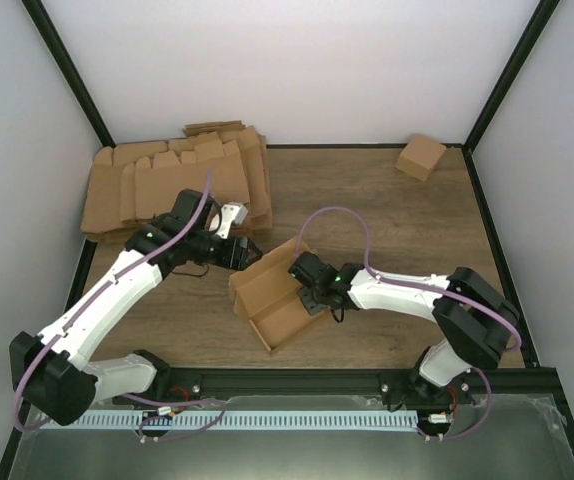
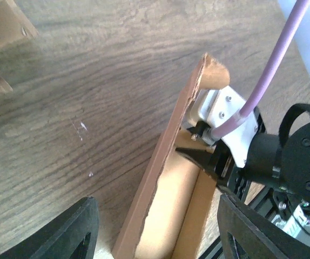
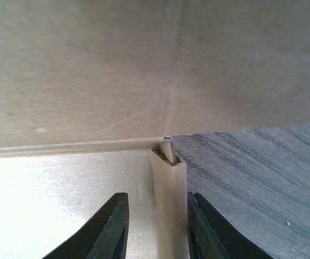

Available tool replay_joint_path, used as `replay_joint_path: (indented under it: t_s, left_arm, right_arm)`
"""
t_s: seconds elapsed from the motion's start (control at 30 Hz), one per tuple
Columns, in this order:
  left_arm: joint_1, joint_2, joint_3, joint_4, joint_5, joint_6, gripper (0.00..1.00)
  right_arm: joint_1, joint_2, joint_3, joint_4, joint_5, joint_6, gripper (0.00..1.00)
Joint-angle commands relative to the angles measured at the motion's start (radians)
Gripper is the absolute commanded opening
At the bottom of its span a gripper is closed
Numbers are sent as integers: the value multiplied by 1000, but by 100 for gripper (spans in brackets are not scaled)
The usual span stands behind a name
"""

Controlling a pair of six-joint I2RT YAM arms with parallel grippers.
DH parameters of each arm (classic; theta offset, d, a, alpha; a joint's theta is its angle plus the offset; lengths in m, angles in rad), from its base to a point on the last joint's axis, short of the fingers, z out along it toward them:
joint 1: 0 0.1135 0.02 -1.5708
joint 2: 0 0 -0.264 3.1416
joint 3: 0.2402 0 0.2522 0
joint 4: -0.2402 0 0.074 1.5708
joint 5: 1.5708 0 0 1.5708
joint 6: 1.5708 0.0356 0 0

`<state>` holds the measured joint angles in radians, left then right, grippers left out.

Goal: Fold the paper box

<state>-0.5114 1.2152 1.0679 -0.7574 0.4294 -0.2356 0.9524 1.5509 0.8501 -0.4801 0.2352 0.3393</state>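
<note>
The paper box (image 1: 279, 318) lies mid-table as a brown, half-folded open tray with raised walls. My left gripper (image 1: 246, 254) hovers at its far left corner. In the left wrist view it (image 2: 160, 229) is open wide, its fingers (image 2: 79, 232) on either side of the box's long torn-edged wall (image 2: 168, 156) and touching nothing. My right gripper (image 1: 308, 293) is at the box's right wall. In the right wrist view it (image 3: 157, 229) straddles a doubled-over wall strip (image 3: 168, 194): the right finger (image 3: 209, 232) rests against the strip, while the left stands off with a gap.
A thick pile of brown cardboard blanks (image 1: 167, 180) lies at the back left. A small cube-like carton (image 1: 420, 156) sits at the back right. White enclosure walls with black posts bound the table, and a metal rail (image 1: 287, 382) runs along the near edge.
</note>
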Motion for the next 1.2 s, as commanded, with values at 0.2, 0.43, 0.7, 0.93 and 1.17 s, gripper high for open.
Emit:
replay_joint_path:
  t_s: [0.2,0.43,0.7,0.93,1.17]
  left_arm:
    - [-2,-100,61,-35,-162,-37,82]
    - [-1,-137,41,-37,-238,-77,94]
    - [-1,-148,41,-48,-230,-79,94]
    - [-1,-167,41,-53,-236,-87,94]
    - [-1,-177,34,-39,-262,-116,94]
  right_arm:
    - [0,-71,23,11,-102,15,49]
    - [-54,-110,-12,21,-145,8,53]
    - [-58,-48,-5,11,-128,12,44]
    - [-58,-1,-13,15,-64,41,35]
    - [-60,-8,-5,-7,91,184,15]
